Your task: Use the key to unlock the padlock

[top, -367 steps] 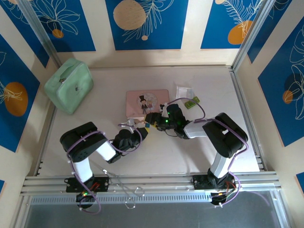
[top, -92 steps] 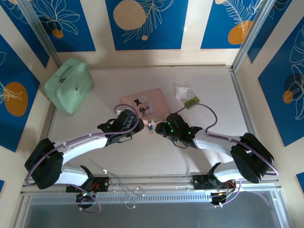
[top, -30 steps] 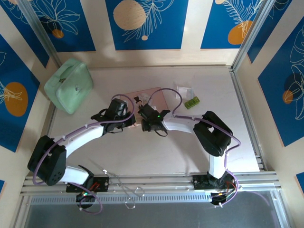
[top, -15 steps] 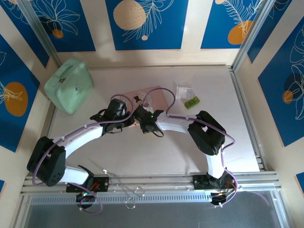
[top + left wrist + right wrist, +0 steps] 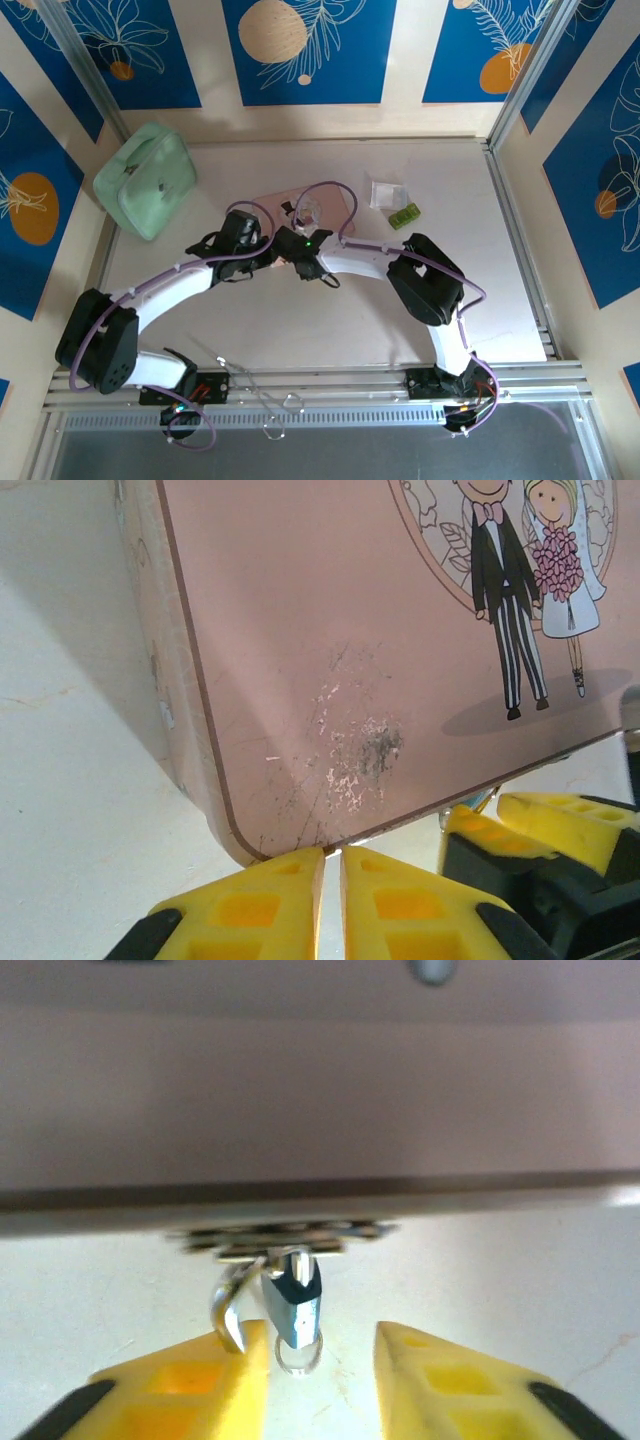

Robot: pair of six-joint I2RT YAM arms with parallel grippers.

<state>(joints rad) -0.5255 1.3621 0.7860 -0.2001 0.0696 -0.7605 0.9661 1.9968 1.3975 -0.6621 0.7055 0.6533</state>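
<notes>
Right wrist view: your small blue metal padlock hangs below the pink tin box's clasp, between the right gripper's parted fingers. Left wrist view: left gripper closed at the box corner.

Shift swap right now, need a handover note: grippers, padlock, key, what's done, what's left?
Left gripper: fingers closed to a thin slit at the near corner of the pink tin box. Cannot tell if anything is pinched between them.
Right gripper: open, one finger on each side of the padlock, not clamped.
Padlock: its blue body hangs at the box's clasp, with the silvery shackle curving off beside it.
Key: not identified. A small ring under the padlock body may belong to it.
Done: both grippers are at the box.
Left: locate the key, turn it, free the shackle. Unclear whether it is unlocked.
</notes>
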